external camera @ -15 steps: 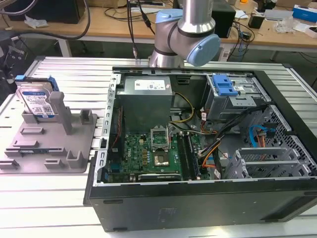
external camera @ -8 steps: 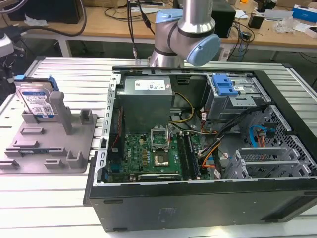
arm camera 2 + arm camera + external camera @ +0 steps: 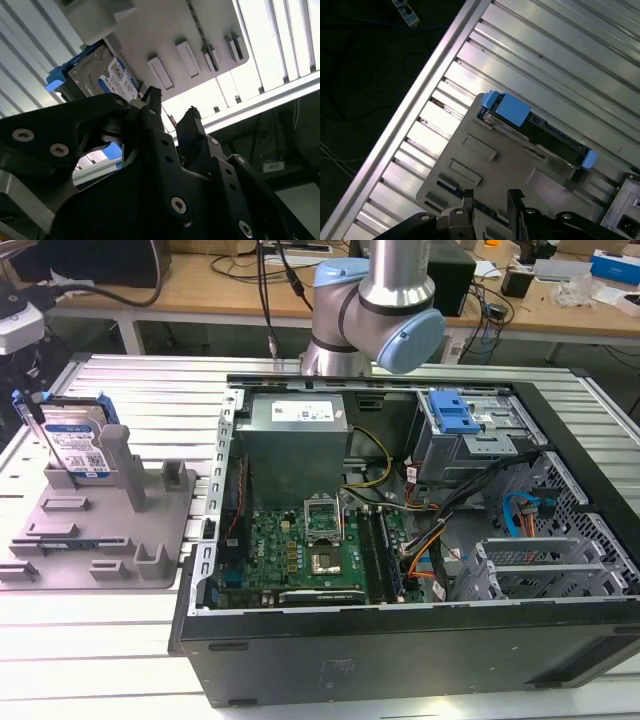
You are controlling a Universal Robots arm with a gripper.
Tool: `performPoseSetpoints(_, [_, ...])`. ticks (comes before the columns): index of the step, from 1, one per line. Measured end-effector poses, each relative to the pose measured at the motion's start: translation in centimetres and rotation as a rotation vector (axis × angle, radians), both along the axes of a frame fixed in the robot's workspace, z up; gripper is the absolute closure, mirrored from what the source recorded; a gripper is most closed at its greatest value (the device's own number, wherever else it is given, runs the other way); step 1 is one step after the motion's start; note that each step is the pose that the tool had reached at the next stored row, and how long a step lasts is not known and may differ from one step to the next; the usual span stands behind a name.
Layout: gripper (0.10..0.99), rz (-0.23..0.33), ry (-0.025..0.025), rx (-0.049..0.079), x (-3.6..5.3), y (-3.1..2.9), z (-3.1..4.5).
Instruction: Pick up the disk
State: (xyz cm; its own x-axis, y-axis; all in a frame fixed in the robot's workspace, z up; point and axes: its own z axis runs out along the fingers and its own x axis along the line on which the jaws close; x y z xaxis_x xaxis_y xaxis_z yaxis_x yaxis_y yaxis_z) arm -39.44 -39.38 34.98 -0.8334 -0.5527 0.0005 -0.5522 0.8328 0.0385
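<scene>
The end effector (image 3: 491,197) is hovering, jaws apart, empty. The disk (image 3: 75,445) is standing upright in the holder (image 3: 110,550); squaring to its faces seems advisable.

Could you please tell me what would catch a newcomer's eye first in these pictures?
The open computer case, motherboard and cables exposed, dominates the exterior view's centre and right. At that view's left, the disk stands on edge in a grey holder. In the first wrist view the gripper hangs open and empty, facing that holder.
</scene>
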Motion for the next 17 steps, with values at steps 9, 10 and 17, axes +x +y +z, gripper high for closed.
performPoseSetpoints(9, [0.592, 0.244, 0.0000, 0.000, 0.00, 0.00, -0.06])
performPoseSetpoints(10, [0.592, 0.263, 0.0000, 0.000, 0.00, 0.00, -0.07])
performPoseSetpoints(17, [0.467, 0.399, 0.0000, 0.000, 0.00, 0.00, -0.11])
